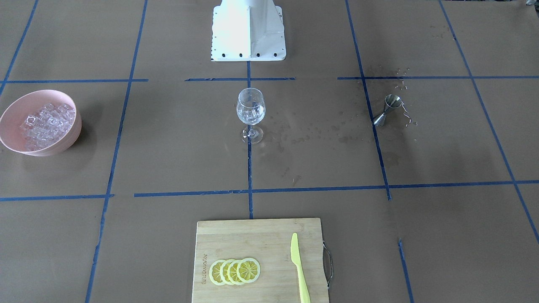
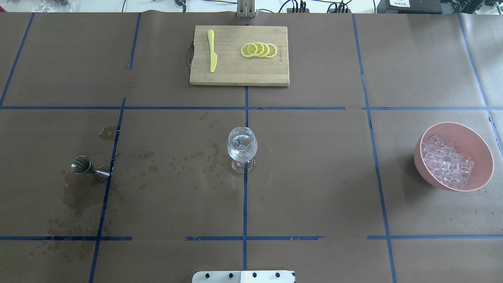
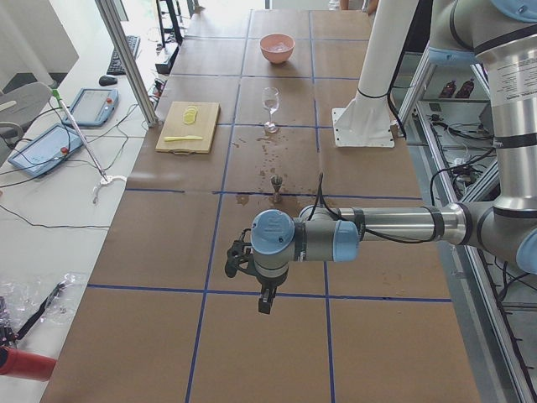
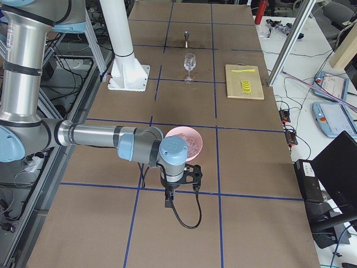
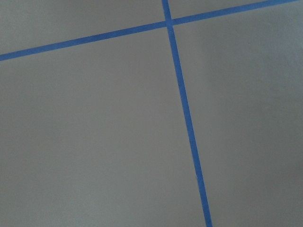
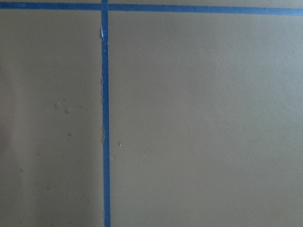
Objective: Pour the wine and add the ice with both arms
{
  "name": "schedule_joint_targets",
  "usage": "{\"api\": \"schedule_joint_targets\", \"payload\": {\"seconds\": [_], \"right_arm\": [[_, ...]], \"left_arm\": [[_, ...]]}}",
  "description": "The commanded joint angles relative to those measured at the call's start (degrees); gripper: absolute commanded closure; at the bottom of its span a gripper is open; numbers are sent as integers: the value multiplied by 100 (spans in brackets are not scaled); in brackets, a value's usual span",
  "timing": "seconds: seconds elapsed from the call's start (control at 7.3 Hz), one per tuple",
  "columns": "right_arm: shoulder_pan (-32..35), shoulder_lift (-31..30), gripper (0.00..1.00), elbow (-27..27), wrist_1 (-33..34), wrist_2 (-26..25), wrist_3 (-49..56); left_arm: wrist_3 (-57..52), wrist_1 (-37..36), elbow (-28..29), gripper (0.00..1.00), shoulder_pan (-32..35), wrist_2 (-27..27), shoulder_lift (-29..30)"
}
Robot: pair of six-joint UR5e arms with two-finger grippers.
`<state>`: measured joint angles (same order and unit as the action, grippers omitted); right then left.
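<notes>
A clear wine glass (image 1: 250, 111) stands upright mid-table (image 2: 242, 147), with clear liquid and what look like ice cubes in its bowl. A pink bowl (image 1: 8, 113) holds a heap of clear ice (image 1: 46, 124), also seen from overhead (image 2: 450, 163). A steel jigger (image 1: 387, 110) stands on the robot's left side (image 2: 88, 168) among wet spots. My left gripper (image 3: 239, 259) hangs over bare table beyond the jigger. My right gripper (image 4: 192, 176) hangs just beyond the bowl. I cannot tell whether either is open or shut. Both wrist views show only paper and blue tape.
A bamboo cutting board (image 1: 236, 235) at the operators' edge carries several lemon slices (image 1: 235, 271) and a yellow plastic knife (image 1: 299, 267). The white pedestal (image 1: 248, 33) stands behind the glass. Splashes darken the paper between glass and jigger (image 2: 173, 161).
</notes>
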<state>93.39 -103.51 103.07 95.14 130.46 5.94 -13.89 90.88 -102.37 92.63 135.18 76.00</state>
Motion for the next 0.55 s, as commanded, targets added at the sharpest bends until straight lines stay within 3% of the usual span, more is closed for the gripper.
{"api": "schedule_joint_targets", "payload": {"seconds": [0.0, 0.41], "right_arm": [[-356, -90, 0, 3, -697, 84, -279], [-357, -187, 0, -6, -971, 111, -287]], "left_arm": [[0, 9, -11, 0, 0, 0, -6], [-53, 9, -20, 0, -8, 0, 47]]}}
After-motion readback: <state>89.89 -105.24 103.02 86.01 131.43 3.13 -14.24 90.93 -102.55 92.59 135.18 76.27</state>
